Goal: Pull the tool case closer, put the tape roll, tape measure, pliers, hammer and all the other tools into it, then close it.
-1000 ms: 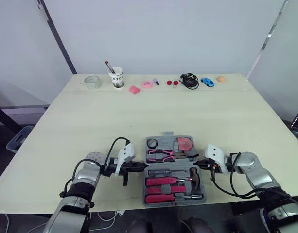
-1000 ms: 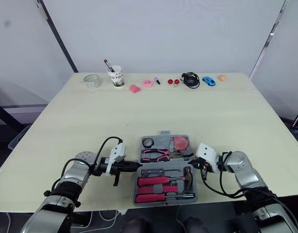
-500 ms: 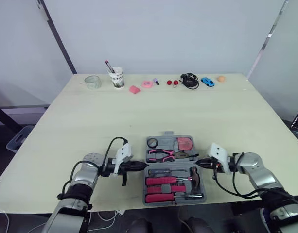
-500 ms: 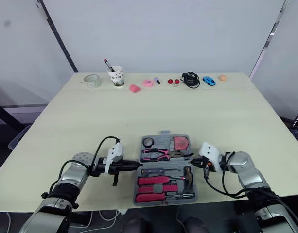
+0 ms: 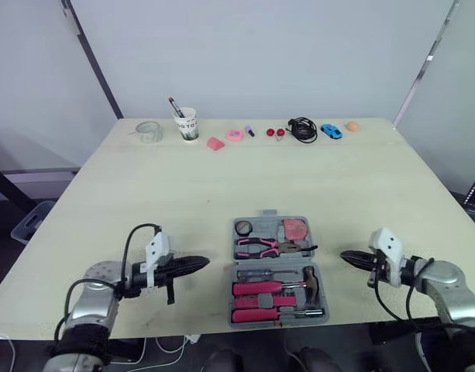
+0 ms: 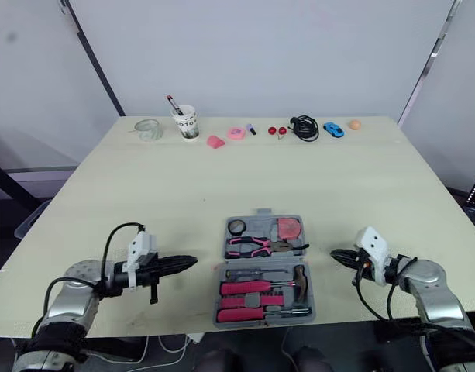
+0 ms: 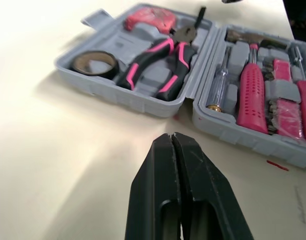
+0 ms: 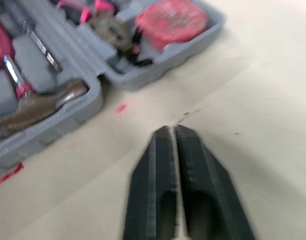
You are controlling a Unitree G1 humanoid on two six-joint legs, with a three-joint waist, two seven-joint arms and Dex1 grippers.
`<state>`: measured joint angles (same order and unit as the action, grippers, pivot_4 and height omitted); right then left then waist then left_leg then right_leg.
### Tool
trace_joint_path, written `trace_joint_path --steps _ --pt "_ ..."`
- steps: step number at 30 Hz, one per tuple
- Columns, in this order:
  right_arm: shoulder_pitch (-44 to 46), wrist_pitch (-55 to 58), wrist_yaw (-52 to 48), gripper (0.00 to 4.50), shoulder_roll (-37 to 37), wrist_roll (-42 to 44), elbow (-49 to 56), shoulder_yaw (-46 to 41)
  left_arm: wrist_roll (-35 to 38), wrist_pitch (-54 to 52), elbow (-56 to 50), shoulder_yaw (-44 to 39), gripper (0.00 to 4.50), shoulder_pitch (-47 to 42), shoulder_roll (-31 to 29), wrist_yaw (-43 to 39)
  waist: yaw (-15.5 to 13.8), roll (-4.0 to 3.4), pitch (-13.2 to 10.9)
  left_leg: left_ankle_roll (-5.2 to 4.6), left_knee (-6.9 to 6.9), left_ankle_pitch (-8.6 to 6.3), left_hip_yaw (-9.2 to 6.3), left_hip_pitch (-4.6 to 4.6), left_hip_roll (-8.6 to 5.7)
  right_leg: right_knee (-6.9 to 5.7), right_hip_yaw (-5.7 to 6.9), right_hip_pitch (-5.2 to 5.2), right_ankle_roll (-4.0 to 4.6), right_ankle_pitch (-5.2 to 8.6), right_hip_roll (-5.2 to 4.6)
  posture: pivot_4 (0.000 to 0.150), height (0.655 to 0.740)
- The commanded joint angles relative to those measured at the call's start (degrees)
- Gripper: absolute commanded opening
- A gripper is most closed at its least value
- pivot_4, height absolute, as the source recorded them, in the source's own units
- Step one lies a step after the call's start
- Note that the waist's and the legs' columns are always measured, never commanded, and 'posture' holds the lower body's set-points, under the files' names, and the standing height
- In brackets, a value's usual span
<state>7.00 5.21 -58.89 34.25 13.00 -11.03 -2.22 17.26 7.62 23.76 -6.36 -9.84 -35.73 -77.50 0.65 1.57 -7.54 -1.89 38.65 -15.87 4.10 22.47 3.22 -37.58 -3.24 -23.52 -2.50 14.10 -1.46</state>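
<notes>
The grey tool case lies open near the table's front edge. Its far half holds a black tape roll, pink-handled pliers and a pink tape measure. The near half holds a hammer, a screwdriver and pink-handled tools. My left gripper is shut, empty, lying left of the case and apart from it. My right gripper is shut, empty, to the case's right with a gap between.
Along the table's far edge stand a glass jar, a paper cup with pens, pink bits, two red balls, a black cable, a blue toy car and an orange ball.
Both grippers have drawn outward from the case's sides: the left one moved left, the right one moved right. The case has stayed in place.
</notes>
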Motion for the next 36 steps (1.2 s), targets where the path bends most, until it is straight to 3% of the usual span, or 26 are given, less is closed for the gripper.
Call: trace_joint_path --steps 1,5,7,11,12,13,16,17,22,29,31,32,33,34,35,36 --pt "-1.71 1.24 1.34 1.73 0.44 3.58 3.71 -3.81 2.94 -1.14 -5.45 -1.97 0.0 1.76 -1.24 0.97 -0.01 0.0 0.0 0.0 0.0 0.0 0.0 0.0 0.0 0.0 -0.01 0.0 0.0 0.0 -0.04 0.15 0.74" --pt "-6.3 -0.55 3.29 3.64 1.34 4.31 5.6 -6.92 6.42 -3.1 -9.46 -6.85 0.0 6.84 -2.58 3.85 0.06 0.0 0.0 0.0 -0.01 0.0 0.0 -0.01 -0.01 0.02 -0.02 0.0 0.0 0.01 -0.04 0.15 0.74" --pt "-7.68 0.89 4.12 4.48 0.42 6.15 7.19 -7.97 8.31 -4.63 -15.15 -6.86 0.54 9.47 -2.12 4.25 0.11 0.0 0.0 0.0 -0.11 0.0 -0.02 -0.05 0.03 0.03 -0.02 0.0 -0.01 0.01 -0.08 0.15 0.74" --pt "-6.4 7.97 4.18 4.5 -0.19 10.06 8.49 -7.87 9.71 -7.38 -23.12 -2.95 2.2 11.42 -2.29 1.99 0.03 -0.02 -0.02 0.0 -0.14 0.0 0.02 -0.09 0.01 0.06 -0.1 0.0 0.0 0.02 -0.14 0.15 0.74" --pt "-6.08 9.09 4.23 4.5 -0.1 10.39 8.67 -7.73 10.02 -8.03 -24.01 -2.51 2.38 11.54 -2.35 1.89 0.03 -0.02 -0.01 0.0 -0.12 0.01 0.02 -0.1 0.0 0.06 -0.12 0.01 0.0 0.02 -0.14 0.15 0.74" --pt "-5.64 10.52 4.2 4.5 0.04 10.71 8.87 -7.47 10.37 -8.97 -25.05 -1.94 3.07 11.6 -2.4 1.86 0.04 -0.02 -0.01 0.0 -0.11 0.01 0.07 -0.15 -0.01 0.05 -0.2 0.02 0.0 0.02 -0.13 0.15 0.74" --pt "-3.56 15.6 3.86 4.5 0.44 11.82 9.51 -6.19 9.81 -10.04 -27.96 1.11 4.28 11.73 -3.07 0.57 0.07 -0.01 -0.01 0.0 -0.13 0.01 0.11 -0.24 -0.02 0.05 -0.27 0.05 0.01 0.03 -0.07 0.15 0.74" --pt "-2.97 16.87 3.79 4.5 0.49 12.07 9.68 -5.88 9.74 -10.32 -28.62 1.76 4.43 11.71 -3.1 0.43 0.08 -0.02 -0.02 0.0 -0.15 0.01 0.12 -0.24 -0.03 0.06 -0.27 0.05 0.01 0.03 -0.06 0.15 0.74" --pt "5.01 23.62 3.07 4.5 0.08 10.71 6.53 -0.8 5.21 -8.5 -29.59 9.23 4.43 8.75 -2.82 -0.82 0.17 -0.05 -0.04 -0.01 -0.18 0.0 0.25 -0.31 -0.09 0.06 -0.44 0.03 0.01 0.03 0.03 0.15 0.74" --pt "13.29 23.94 2.08 4.5 -1.49 8.38 -1.19 3.01 5.94 -10.94 -29.94 13.37 4.43 5.53 -1.96 -1.62 0.02 -0.05 -0.04 -0.01 -0.21 0.0 0.26 -0.26 -0.11 0.11 -0.47 0.01 0.01 0.03 0.11 0.15 0.74" --pt "14.66 24.39 1.62 4.5 -1.92 8.34 -2.81 3.62 5.66 -10.71 -29.9 14.16 3.62 5.27 -2.31 -2.47 0.07 -0.05 -0.04 -0.01 -0.25 0.0 0.27 -0.25 -0.1 0.18 -0.47 0.01 0.0 0.02 0.12 0.15 0.74" --pt "16.09 25.87 1.01 4.5 -2.41 8.76 -4.23 3.99 4.83 -10.51 -29.55 15.03 3.62 4.95 -2.52 -2.87 0.11 -0.04 -0.04 -0.01 -0.25 0.0 0.27 -0.24 -0.1 0.19 -0.48 0.01 0.0 0.02 0.12 0.15 0.74" --pt "18.03 27.26 0.05 4.5 -2.94 8.8 -6.13 4.79 3.72 -10.47 -28.89 16.01 2.88 4.44 -2.72 -3.18 0.23 -0.06 -0.05 -0.01 -0.25 0.0 0.27 -0.24 -0.09 0.19 -0.47 0.01 0.0 0.02 0.12 0.15 0.74" --pt "20.57 29.47 -0.92 4.5 -3.74 9.02 -8.82 5.4 2.22 -9.98 -27.59 17.14 2.59 3.49 -2.55 -3.19 0.29 -0.07 -0.06 -0.01 -0.25 0.0 0.31 -0.26 -0.09 0.19 -0.49 0.01 0.0 0.02 0.12 0.15 0.74" --pt "22.28 30.88 -1.57 4.5 -4.26 9.09 -10.69 5.78 1.26 -9.6 -26.66 17.87 2.59 2.82 -2.41 -3.11 0.3 -0.09 -0.07 -0.02 -0.25 0.0 0.36 -0.28 -0.08 0.19 -0.52 0.01 0.0 0.02 0.12 0.15 0.74" --pt "23.91 31.8 -2.22 4.5 -4.7 8.73 -12.9 6.41 0.37 -9.96 -25.61 18.71 1.98 2.06 -2.08 -2.74 0.28 -0.09 -0.07 -0.02 -0.25 0.0 0.35 -0.28 -0.09 0.19 -0.52 0.01 0.0 0.02 0.12 0.15 0.74"
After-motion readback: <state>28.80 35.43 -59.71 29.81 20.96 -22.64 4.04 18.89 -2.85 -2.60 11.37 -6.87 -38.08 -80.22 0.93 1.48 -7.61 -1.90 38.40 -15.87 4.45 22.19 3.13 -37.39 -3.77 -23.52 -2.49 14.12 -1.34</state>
